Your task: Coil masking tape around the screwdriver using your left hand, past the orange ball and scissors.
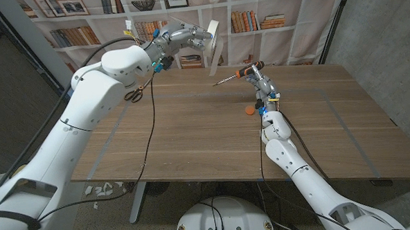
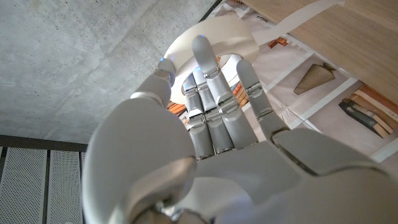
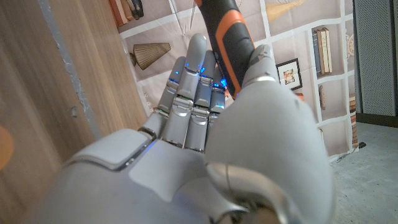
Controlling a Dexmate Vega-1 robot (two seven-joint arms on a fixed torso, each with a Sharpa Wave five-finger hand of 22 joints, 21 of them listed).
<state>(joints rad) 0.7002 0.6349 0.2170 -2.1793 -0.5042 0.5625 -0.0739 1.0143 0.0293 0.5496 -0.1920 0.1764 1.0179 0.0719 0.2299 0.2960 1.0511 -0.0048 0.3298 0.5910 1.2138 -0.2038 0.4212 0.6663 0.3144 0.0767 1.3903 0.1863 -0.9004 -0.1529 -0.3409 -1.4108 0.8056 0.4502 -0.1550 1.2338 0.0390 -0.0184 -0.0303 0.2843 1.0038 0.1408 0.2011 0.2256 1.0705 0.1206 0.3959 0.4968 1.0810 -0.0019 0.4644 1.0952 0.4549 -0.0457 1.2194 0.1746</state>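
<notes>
Head view: left robot hand holds the white masking tape roll raised over the wooden table, beyond the black-handled scissors. The right robot hand grips the orange-and-black screwdriver above the small orange ball. Left wrist view adds fingers straight across the roll's core.

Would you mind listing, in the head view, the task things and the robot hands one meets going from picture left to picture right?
Scissors → left robot hand → masking tape, held up by that hand → screwdriver, held by the right robot hand. The orange ball overlaps that hand's span, so I leave it unplaced.
</notes>
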